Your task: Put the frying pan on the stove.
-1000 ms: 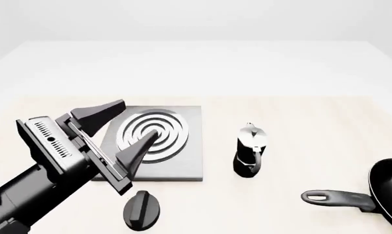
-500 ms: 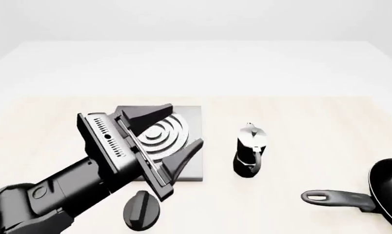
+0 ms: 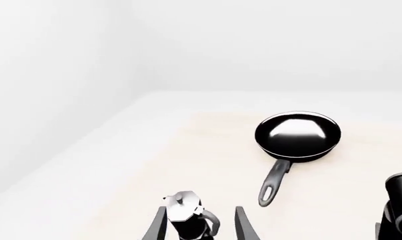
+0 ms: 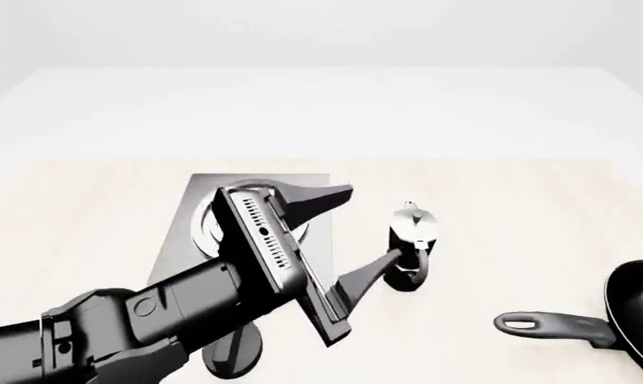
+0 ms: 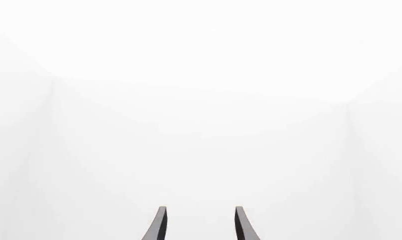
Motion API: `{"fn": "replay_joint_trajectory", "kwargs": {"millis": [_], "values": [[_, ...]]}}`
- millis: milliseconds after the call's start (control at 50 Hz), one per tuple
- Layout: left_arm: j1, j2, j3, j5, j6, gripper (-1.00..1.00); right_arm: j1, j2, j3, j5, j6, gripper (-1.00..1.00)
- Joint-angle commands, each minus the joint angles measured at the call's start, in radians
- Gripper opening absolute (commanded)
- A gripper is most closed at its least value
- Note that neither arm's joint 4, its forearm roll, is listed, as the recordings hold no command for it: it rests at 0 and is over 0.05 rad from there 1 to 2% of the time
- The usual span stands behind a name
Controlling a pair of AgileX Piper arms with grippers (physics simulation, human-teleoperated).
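Observation:
The frying pan (image 4: 633, 314) lies at the table's front right edge, partly cut off, with its long handle (image 4: 545, 326) pointing left. The left wrist view shows the whole pan (image 3: 298, 135), its black inside up. The stove (image 4: 183, 244) sits left of centre, mostly hidden under my left arm. My left gripper (image 4: 369, 224) is open and empty above the stove's right edge, pointing at the moka pot (image 4: 413, 240). It also shows in the left wrist view (image 3: 201, 227). My right gripper (image 5: 199, 225) is open and empty, facing only white background. It is out of the front view.
The moka pot (image 3: 187, 215) stands between the stove and the pan, seen between my left fingers. A black oval knob (image 4: 236, 356) lies in front of the stove, partly hidden by my left arm. Part of the right arm (image 3: 401, 205) shows at the left wrist view's edge.
My left arm has swung right across the stove toward the moka pot, with the gripper still open. The pan, pot and knob have not moved.

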Motion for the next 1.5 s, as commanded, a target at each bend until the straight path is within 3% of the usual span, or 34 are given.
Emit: {"fn": "replay_joint_trajectory", "kwargs": {"millis": [20, 700, 1080, 1500], "values": [[-0.049, 0.067, -0.061, 0.014, 0.009, 1.00, 0.002, 0.000, 0.014, -0.015, 0.003, 1.00], [-0.145, 0.231, -0.223, 0.069, 0.019, 1.00, 0.021, 0.000, -0.016, 0.005, 0.019, 1.00], [-0.205, 0.335, -0.362, 0.147, -0.021, 1.00, 0.021, 0.000, -0.099, 0.071, 0.030, 1.00], [-0.218, 0.401, -0.414, 0.149, -0.086, 1.00, 0.024, 0.000, -0.148, 0.108, 0.026, 1.00]]}}
